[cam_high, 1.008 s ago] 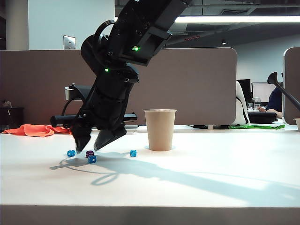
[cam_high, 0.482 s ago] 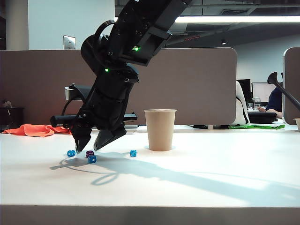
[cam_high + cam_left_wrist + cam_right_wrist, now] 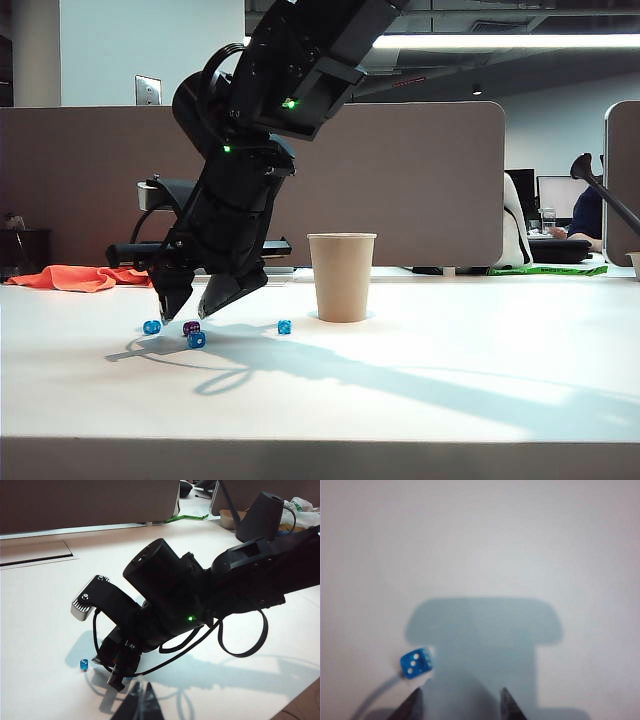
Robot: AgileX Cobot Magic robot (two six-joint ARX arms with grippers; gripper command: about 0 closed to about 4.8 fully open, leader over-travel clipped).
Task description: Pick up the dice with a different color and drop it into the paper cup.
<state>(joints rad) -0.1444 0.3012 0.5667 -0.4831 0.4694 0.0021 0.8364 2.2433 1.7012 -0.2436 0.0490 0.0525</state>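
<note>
No writing readable; right pincer (image 3: 187, 308) spread above purple die (image 3: 191, 327); left pincer (image 3: 140, 700) closed.

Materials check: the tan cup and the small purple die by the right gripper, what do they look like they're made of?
Tan tapered cup: likely paper, matte, with a rolled rim and no gloss. Small dark purple die: probably translucent plastic with pale pips, though too small to be sure. It lies on the white table among bright blue dice, under the open right gripper; the left gripper shows only its tips.

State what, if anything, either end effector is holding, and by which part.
Nothing is held. The right end effector hangs open just above the purple die, which lies on the table. The left end effector barely shows; it is closed on nothing.
</note>
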